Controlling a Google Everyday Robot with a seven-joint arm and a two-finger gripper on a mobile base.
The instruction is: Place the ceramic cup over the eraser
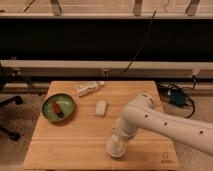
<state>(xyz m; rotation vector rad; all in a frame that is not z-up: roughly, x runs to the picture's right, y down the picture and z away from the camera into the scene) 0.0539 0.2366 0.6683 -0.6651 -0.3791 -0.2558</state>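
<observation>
Gripper [118, 146] well above table's [75, 145] near edge, right of centre (open/closed: can't tell), w/ green bowl [58, 107] far left, flat white piece [101, 107] mid-table.

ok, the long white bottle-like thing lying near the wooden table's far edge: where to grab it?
Probably around the middle of the long white bottle-like thing, coming straight down from above. It lies on its side on the wooden table, so the fingers should close across its narrow width, square to its slanted long axis. The gripper is well above the table's near edge.
</observation>
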